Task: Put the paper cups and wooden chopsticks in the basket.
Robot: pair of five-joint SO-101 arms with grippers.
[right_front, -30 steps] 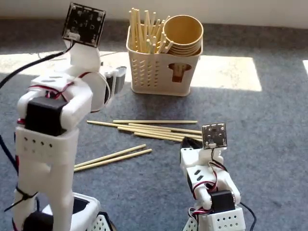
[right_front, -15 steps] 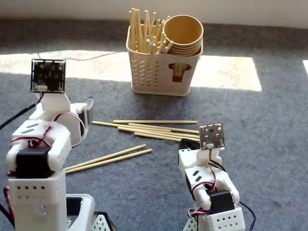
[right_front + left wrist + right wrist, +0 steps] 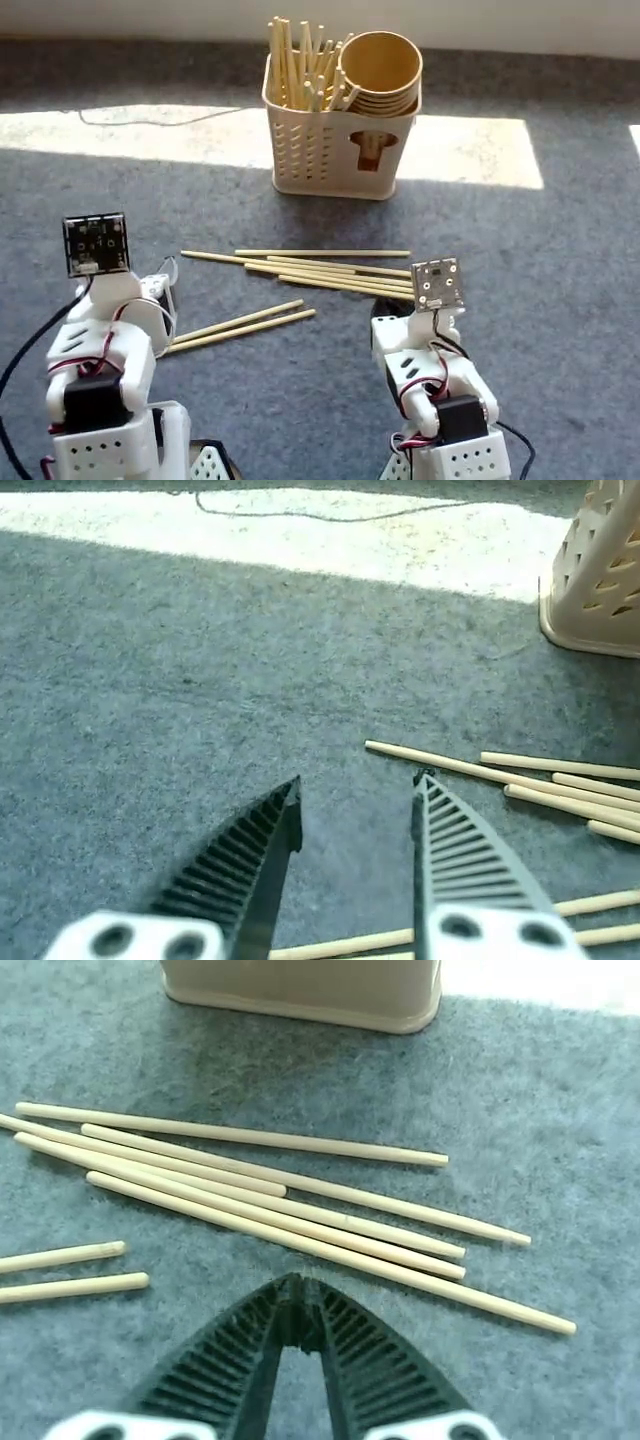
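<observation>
Wooden chopsticks point(image 3: 230, 1133) lie on grey carpet point(image 3: 560, 300), five or six bunched, two apart, before one basket point(image 3: 310, 150) holding stacked paper cups point(image 3: 382, 62). My left gripper point(image 3: 355, 778) gapes empty; my right gripper point(image 3: 298, 1285) is pinched closed.

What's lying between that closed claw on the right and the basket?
Loose wooden chopsticks on the carpet, as the right wrist view shows.

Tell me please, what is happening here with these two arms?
Two robot arms are tidying up. The basket already holds the paper cups and many chopsticks; several loose chopsticks lie on the grey carpet. The left gripper hangs open and empty near them; the right gripper is shut, empty, just short of the pile.
</observation>
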